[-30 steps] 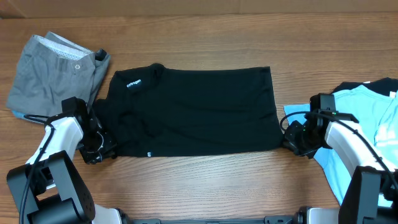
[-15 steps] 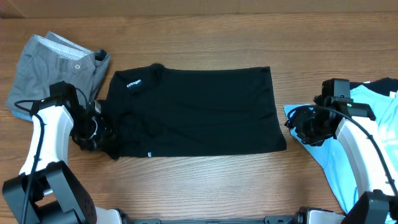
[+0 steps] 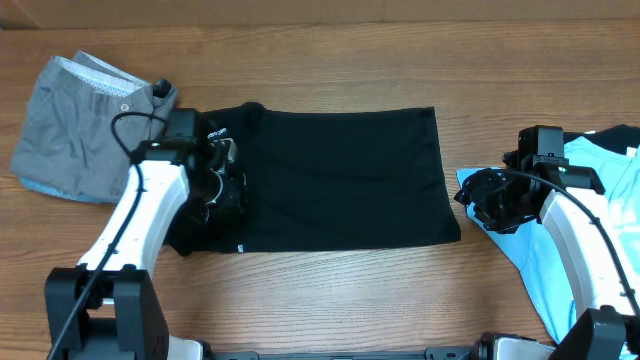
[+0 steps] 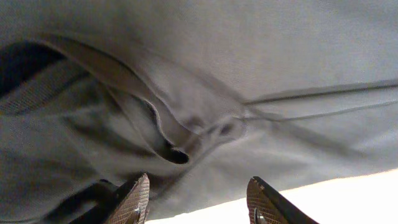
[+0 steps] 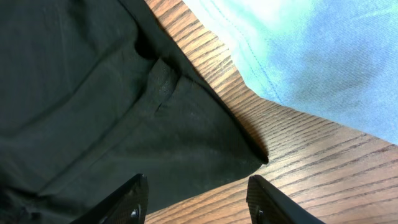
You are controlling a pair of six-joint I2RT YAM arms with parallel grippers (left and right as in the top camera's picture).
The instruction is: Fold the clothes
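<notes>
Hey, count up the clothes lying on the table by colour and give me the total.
black T-shirt: 1
grey shorts: 1
light blue T-shirt: 1
Total: 3 garments
A pale blue edge under the shorts is too hidden to count.

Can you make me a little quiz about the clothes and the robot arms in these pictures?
1. True or false: the grey shorts lie on the right arm's side of the black T-shirt.
2. The other T-shirt, partly under the right arm, is: A red, B light blue, C yellow.
3. Fill the gap: in the right wrist view, the fingers of the right gripper are ___ (open or shut).

Key: 1 false, they lie on the left arm's side. 2 B. 3 open.
</notes>
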